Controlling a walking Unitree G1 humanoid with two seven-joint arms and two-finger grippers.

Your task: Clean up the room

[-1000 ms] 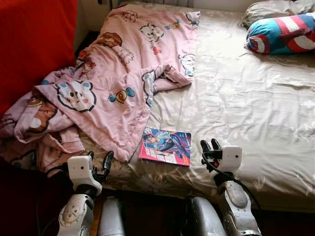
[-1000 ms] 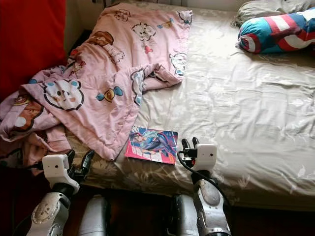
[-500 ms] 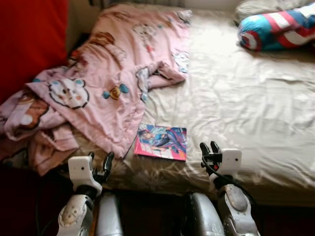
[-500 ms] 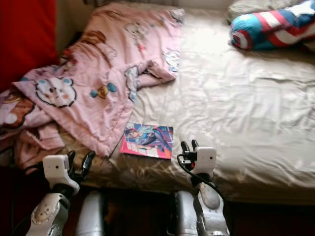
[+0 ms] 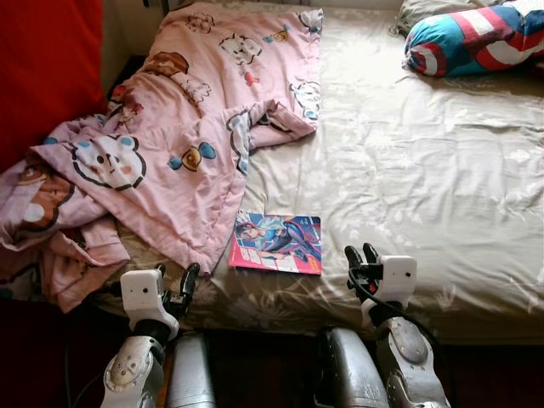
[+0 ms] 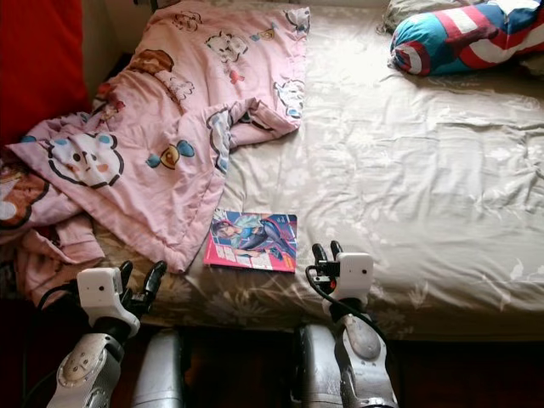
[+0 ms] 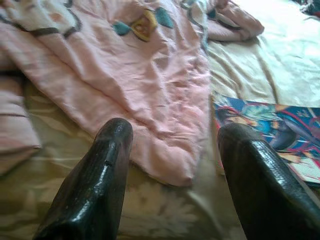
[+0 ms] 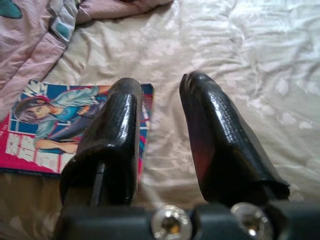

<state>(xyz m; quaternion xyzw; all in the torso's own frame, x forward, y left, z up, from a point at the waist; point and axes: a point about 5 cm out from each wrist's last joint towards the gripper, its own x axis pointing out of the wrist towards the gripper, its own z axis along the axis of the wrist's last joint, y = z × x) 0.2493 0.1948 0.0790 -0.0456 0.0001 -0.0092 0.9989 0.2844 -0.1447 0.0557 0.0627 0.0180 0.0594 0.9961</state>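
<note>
Both pincers are hovering low at the near edge of the bed (image 5: 425,170), neither one holding anything. On the robot's right, the right gripper (image 5: 362,257) is pointing its two black fingers (image 8: 122,135) up over the near edge with only a narrow gap between them, just beside the right side of the magazine (image 5: 277,243). On the left, the left gripper (image 5: 174,283) is standing with its fingers (image 7: 95,185) spread wide apart, aiming at the lower hem of the pink blanket (image 5: 187,136).

The magazine is lying flat on the beige sheet close to the near edge, cover up, between the two grippers, with its left side touching or slightly tucked under the blanket's hem. The crumpled blanket, printed with cartoon animals, is covering the left part of the bed from the far edge down to the near left corner, where it is spilling over the side. A red, white and blue striped pillow (image 5: 476,38) is resting at the far right corner.
</note>
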